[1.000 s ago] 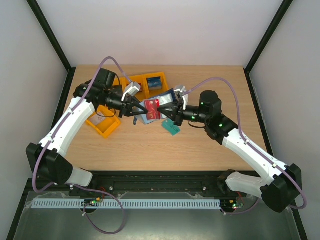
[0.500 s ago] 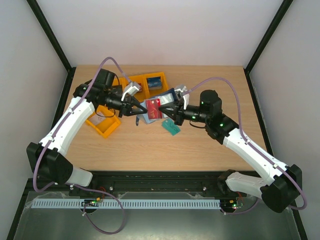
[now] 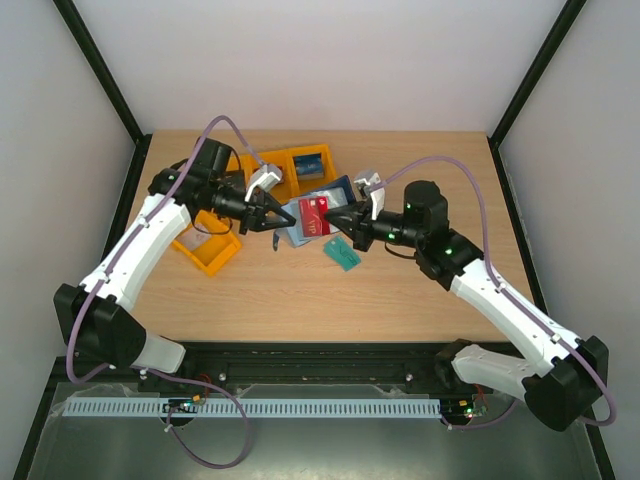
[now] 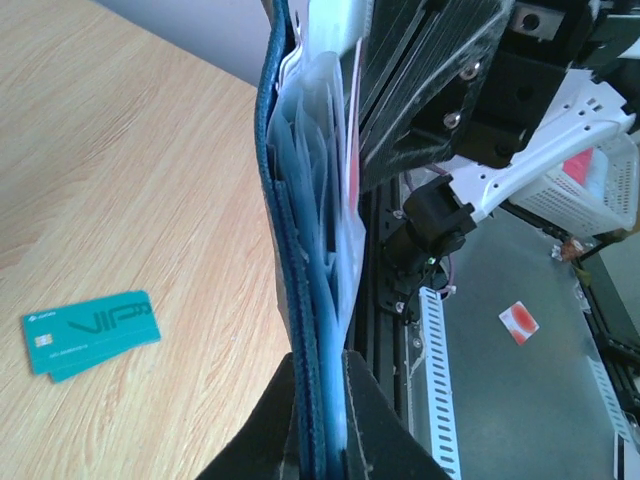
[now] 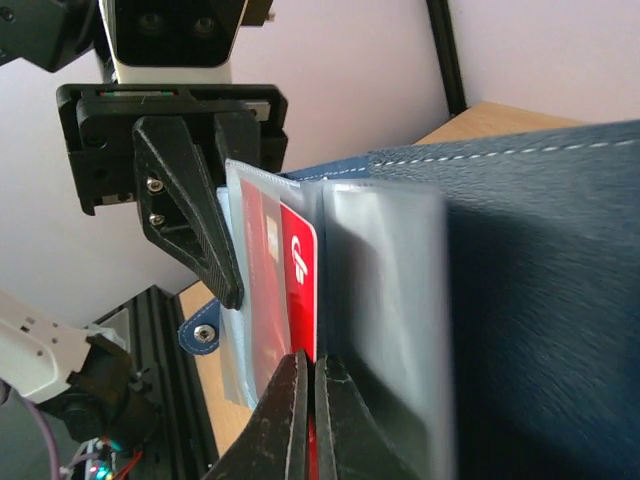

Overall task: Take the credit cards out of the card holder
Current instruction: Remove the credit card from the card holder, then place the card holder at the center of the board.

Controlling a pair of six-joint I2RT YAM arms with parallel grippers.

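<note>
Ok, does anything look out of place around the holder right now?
Only this: two teal cards lie loose on the table near the card holder, outside any sleeve. The red card is pinched in the right jaws, as the job needs; nothing looks spilled or damaged.

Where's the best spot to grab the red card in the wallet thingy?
Probably its thin exposed edge: the red card stands edge-on at the open side of the card holder, so pinch that edge from the side of the right gripper, flat faces between the fingers.

Pale wooden table (image 3: 300, 300) between plain white walls (image 3: 320, 60), black corner posts (image 3: 100, 70).
</note>
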